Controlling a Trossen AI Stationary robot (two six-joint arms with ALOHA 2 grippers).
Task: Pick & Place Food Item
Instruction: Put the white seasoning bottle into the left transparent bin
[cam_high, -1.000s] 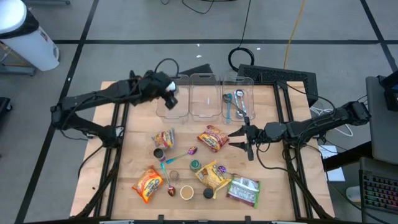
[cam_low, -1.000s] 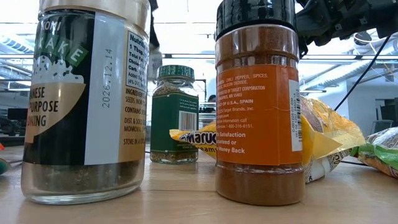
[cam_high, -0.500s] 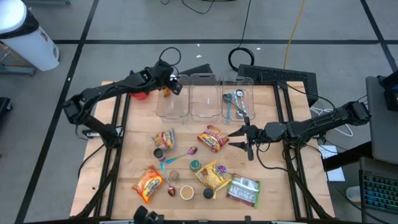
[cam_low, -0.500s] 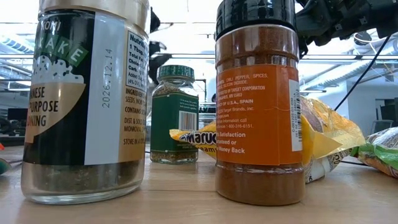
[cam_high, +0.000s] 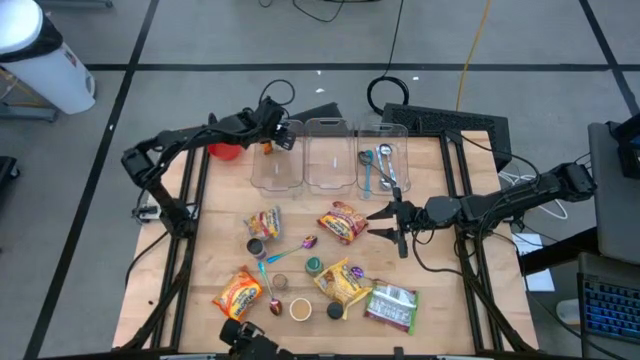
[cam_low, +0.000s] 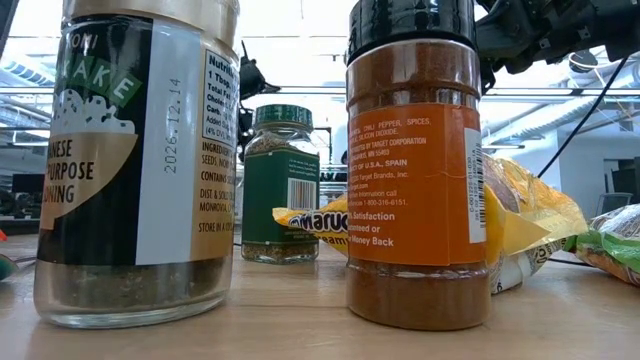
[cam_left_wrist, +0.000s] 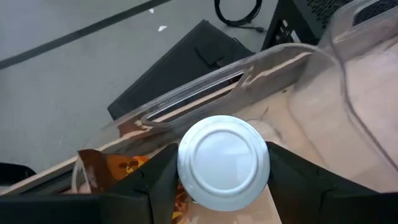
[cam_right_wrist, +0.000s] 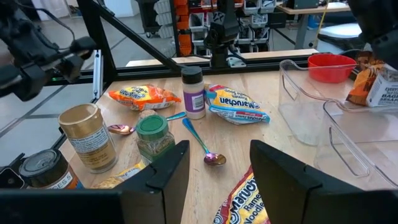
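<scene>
Currently your left gripper (cam_left_wrist: 221, 180) pinches a white-capped jar (cam_left_wrist: 224, 163) over the leftmost bin (cam_high: 277, 170), presumably to drop it in. Your right gripper (cam_high: 385, 222) waits by the ramen pack (cam_high: 342, 222), fingers spread, empty. Jar label and body are hidden under its cap.

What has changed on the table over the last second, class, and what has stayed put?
The left gripper, clamping a white-lidded jar, came down by the far rim of the left clear plastic bin, uncovering a red bowl. The right gripper and the scattered food stayed put.
</scene>
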